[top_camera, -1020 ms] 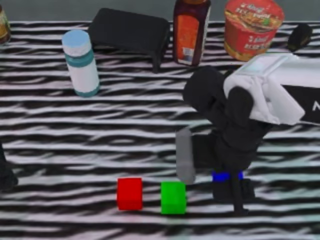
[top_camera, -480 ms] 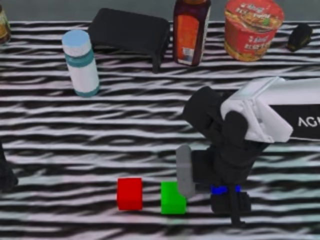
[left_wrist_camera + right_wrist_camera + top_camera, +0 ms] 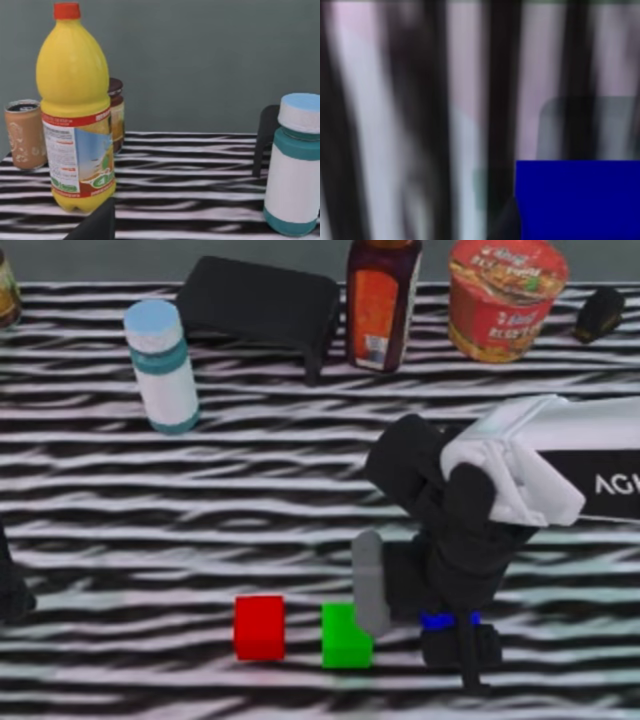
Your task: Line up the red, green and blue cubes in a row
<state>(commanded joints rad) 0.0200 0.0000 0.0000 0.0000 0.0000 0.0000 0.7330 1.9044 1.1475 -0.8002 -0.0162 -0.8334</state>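
Right gripper (image 3: 450,625) closed around blue cube (image 3: 447,620), low over striped table (image 3: 250,500), just right of green cube (image 3: 345,638) and red cube (image 3: 259,627). Cube likely light, rigid; grip opposite flat faces. Left arm parked at left edge.

Right arm (image 3: 560,465): white shell with white lettering on a black panel; black wrist; grey-and-black tool (image 3: 445,625).
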